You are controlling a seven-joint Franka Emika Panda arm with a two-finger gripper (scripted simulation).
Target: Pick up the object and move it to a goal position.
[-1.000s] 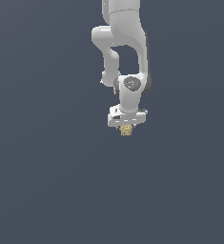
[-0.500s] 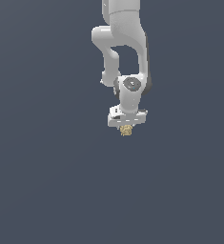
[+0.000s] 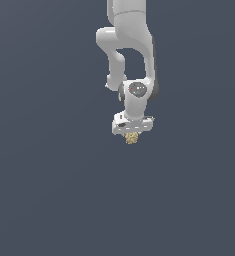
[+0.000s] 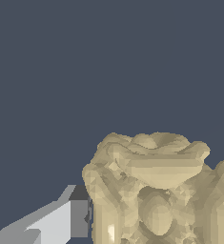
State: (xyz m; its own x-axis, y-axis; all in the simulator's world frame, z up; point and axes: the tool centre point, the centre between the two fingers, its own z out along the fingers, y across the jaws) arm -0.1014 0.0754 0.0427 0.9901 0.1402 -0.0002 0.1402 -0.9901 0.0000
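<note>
The object is a tiny tan-yellow bumpy blob (image 3: 132,138) that pokes out just below my white gripper (image 3: 132,135) in the exterior view. The gripper hangs from the white arm and points down, shut on the blob. The fingers are mostly hidden behind the hand in that view. In the wrist view the blob (image 4: 156,190) fills much of the picture, and one grey-white fingertip (image 4: 61,220) presses against its side. The other finger is out of the picture.
A plain dark grey-blue surface (image 3: 49,190) fills the background on all sides. The white arm (image 3: 129,45) rises out of the exterior view's upper edge. No other objects show.
</note>
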